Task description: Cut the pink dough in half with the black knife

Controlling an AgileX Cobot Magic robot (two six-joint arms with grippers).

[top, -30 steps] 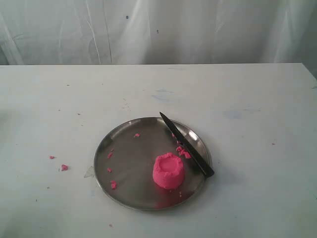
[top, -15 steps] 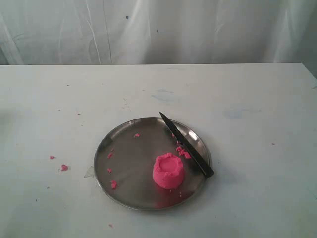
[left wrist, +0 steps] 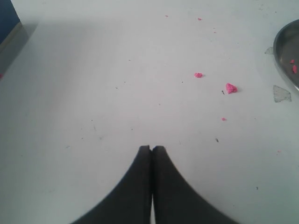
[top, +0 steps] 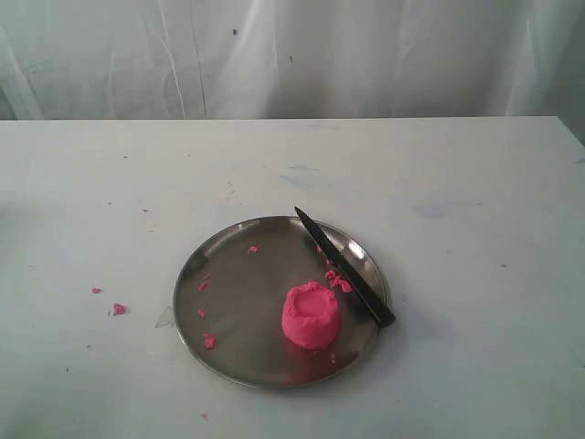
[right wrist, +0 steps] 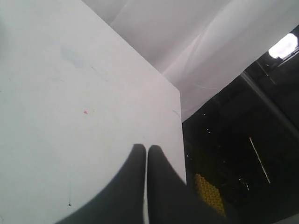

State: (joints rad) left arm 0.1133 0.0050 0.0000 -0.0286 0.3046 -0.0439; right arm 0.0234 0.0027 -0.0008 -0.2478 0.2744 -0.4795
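The pink dough (top: 311, 316), a lump with a dented top, sits in the near right part of the round steel plate (top: 228, 274). Along the plate's right rim lies the black knife (top: 345, 269), its tip pointing away and its handle over the near right edge. Neither arm shows in the exterior view. My left gripper (left wrist: 152, 148) is shut with nothing in it, above bare table to the left of the plate (left wrist: 288, 51). Shut and empty too, my right gripper (right wrist: 146, 148) hangs over the table's edge, far from the dough.
Tiny pink crumbs lie on the plate (top: 209, 341) and on the table left of it (top: 118, 309), also in the left wrist view (left wrist: 231, 87). A white curtain (top: 292, 55) hangs behind the table. The table's edge (right wrist: 181, 140) borders a dark drop.
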